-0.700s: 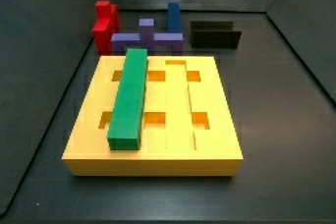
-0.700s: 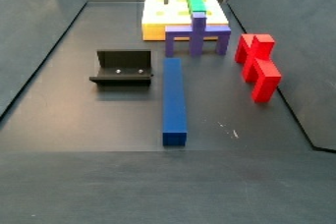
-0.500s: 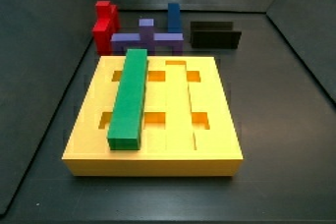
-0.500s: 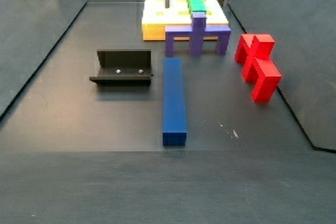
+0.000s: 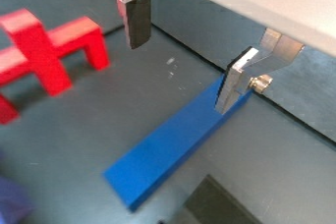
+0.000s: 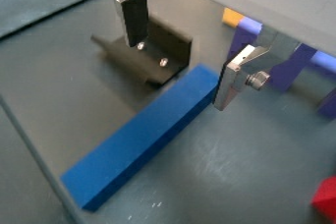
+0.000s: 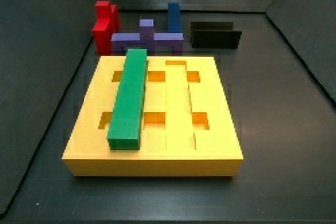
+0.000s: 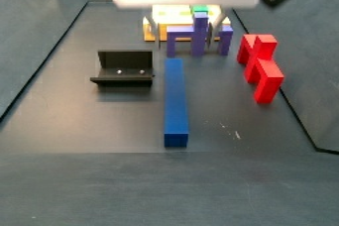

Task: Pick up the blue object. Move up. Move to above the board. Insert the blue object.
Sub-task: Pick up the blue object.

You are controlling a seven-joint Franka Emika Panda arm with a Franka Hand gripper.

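The blue object (image 8: 175,101) lies flat on the dark floor at mid-frame in a side view, between the fixture (image 8: 125,69) and the red block (image 8: 263,66), well short of the board (image 8: 172,16) at the top. The gripper (image 5: 188,56) hangs above it, fingers (image 5: 137,20) spread wide and empty, one on each long side of the bar, which looks like lining up to close across its narrow width.
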